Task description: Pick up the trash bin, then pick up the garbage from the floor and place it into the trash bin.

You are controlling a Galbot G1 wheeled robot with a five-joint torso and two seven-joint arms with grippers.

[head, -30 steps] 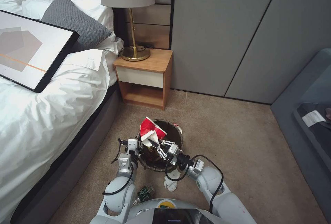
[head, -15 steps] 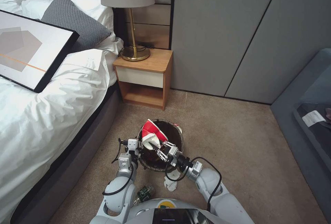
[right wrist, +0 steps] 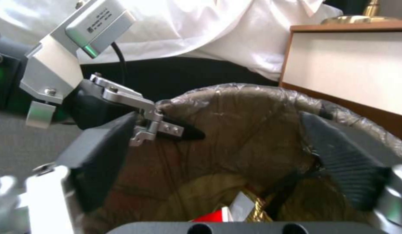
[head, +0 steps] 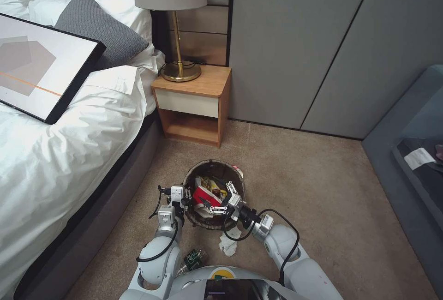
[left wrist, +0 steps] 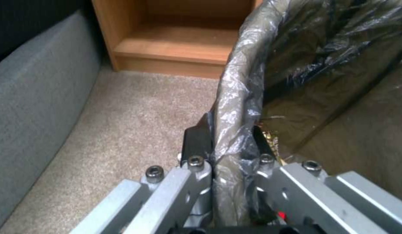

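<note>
The trash bin (head: 214, 194) stands on the beige carpet (head: 332, 207) in front of the wooden nightstand (head: 194, 106), its dark brown bag liner (left wrist: 235, 107) folded over the rim. Inside it lie a crumpled red-and-white wrapper (head: 203, 197) and a yellow snack wrapper (head: 214, 184), both below the rim; the right wrist view looks down on the red and gold pieces at the bottom of the bag.

The left gripper (left wrist: 229, 146) is clamped on the bin's rim on the side nearest the bed, one black pad outside the wall and one inside, with the liner pinched between them. The right gripper (head: 220, 200) hovers over the bin's mouth with its fingers spread wide apart and nothing between them; its two black fingertips (right wrist: 339, 162) frame the bag's interior in the right wrist view.

On the carpet just in front of the bin, near the robot's body, lie a white tissue (head: 228, 243) and a clear green-labelled bottle (head: 193, 259), the bottle just beside the left arm.

The bed (head: 69, 152) with white linen borders the carpet on the left, carrying a framed picture (head: 41, 64) and a grey cushion (head: 99, 30). A brass lamp (head: 177, 37) stands on the nightstand top. A grey sofa (head: 410, 138) closes the right edge.
</note>
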